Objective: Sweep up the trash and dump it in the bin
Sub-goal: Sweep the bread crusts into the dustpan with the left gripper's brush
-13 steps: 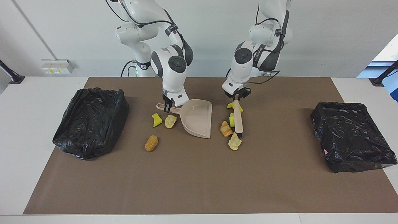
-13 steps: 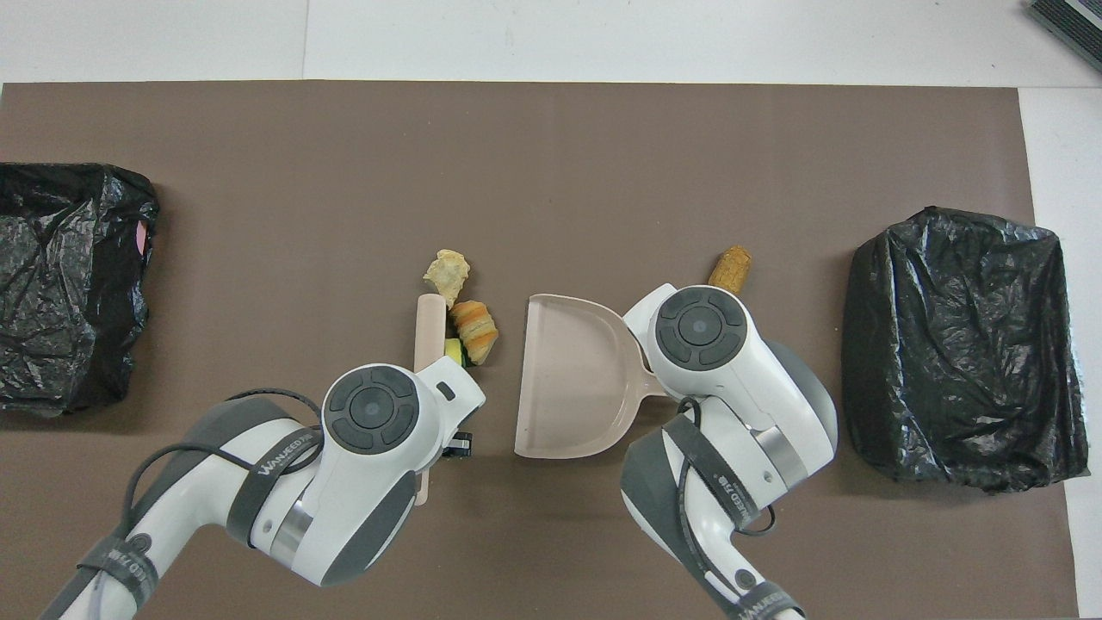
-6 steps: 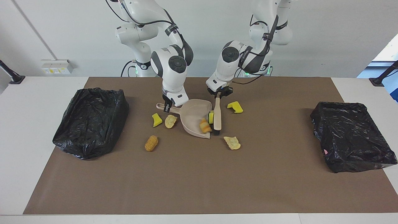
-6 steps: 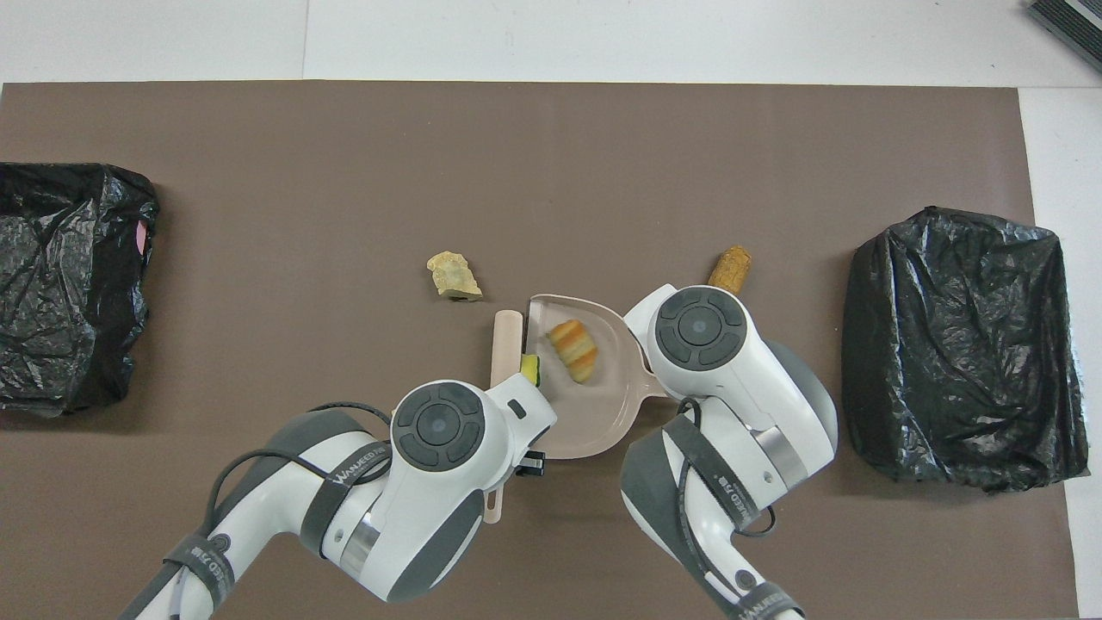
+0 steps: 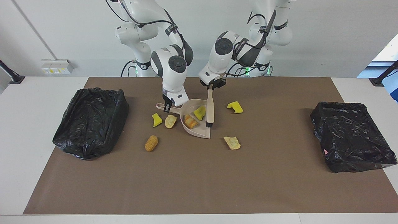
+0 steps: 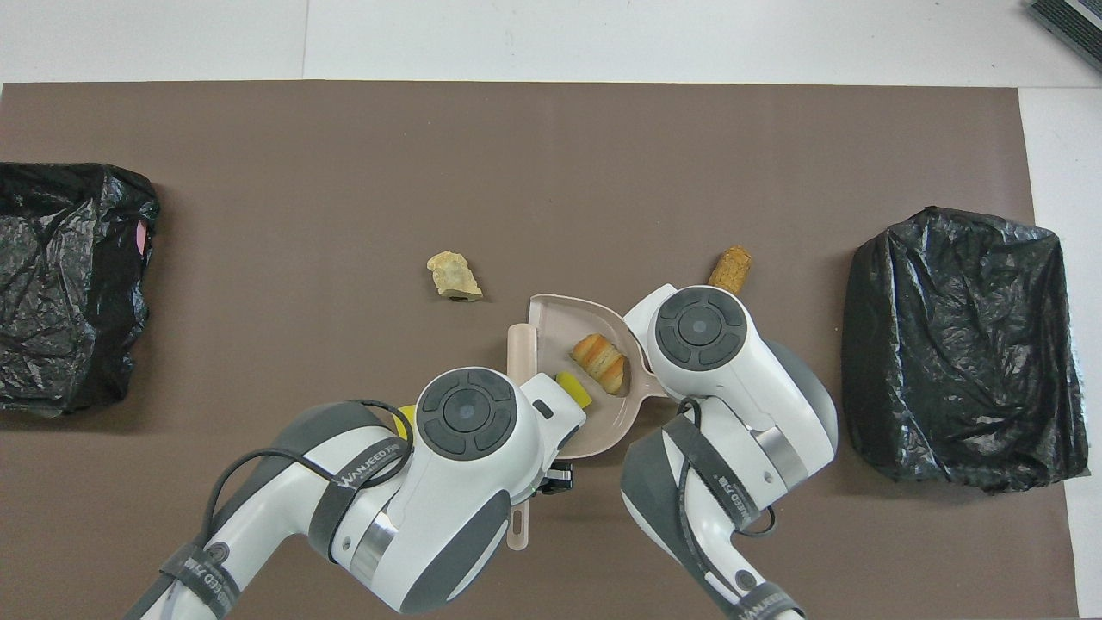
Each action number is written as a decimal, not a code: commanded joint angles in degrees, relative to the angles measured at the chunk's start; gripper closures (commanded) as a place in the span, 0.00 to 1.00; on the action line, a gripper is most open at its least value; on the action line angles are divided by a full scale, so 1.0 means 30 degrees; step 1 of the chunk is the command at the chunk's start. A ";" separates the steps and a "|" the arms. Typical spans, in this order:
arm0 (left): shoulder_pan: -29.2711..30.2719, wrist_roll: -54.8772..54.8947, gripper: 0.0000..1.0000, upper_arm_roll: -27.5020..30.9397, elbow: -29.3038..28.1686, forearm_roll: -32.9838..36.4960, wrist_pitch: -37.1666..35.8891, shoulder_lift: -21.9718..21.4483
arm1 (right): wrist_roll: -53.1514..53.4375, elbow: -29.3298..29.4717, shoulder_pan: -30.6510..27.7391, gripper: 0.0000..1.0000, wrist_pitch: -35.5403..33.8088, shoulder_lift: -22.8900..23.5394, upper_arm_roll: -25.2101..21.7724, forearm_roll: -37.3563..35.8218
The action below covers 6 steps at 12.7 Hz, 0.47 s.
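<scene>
Facing view, from the right arm's end of the bench (image 5: pixel 46 84) toward the left arm's: a black-lined bin (image 5: pixel 90 121) is set on the brown mat (image 5: pixel 199 180). Next, a brown nugget-like chunk (image 5: pixel 151 143), a yellow sponge wedge (image 5: pixel 156 119) and a tan crusty chunk (image 5: pixel 170 121) are scattered on the mat beside the beige dustpan (image 5: pixel 199 132). The dustpan's handle is clamped by the right tool (image 5: pixel 168 105), whose fingers are pressed together on it. Inside the pan a croissant-like piece (image 5: pixel 190 121) and a second yellow wedge (image 5: pixel 200 112) are seen. At the pan's open edge a hand brush (image 5: pixel 210 107) is held slanting, bristles down at the pan's mouth; its handle top is gripped by the left tool (image 5: pixel 212 84), fingers closed on it. On the mat toward the left arm's end, a third yellow wedge (image 5: pixel 235 107) is seen, and farther from the robots a pale flaky chunk (image 5: pixel 232 142). A second black-lined bin (image 5: pixel 351 137) is placed at the left arm's end. Seven trash pieces can be counted.
</scene>
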 commanded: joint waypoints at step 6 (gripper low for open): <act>0.0601 -0.7151 1.00 0.0250 -0.1582 -0.0030 -0.5818 -0.3989 | 0.0538 -0.0352 -0.0059 1.00 -0.0115 -0.0439 0.0135 -0.0309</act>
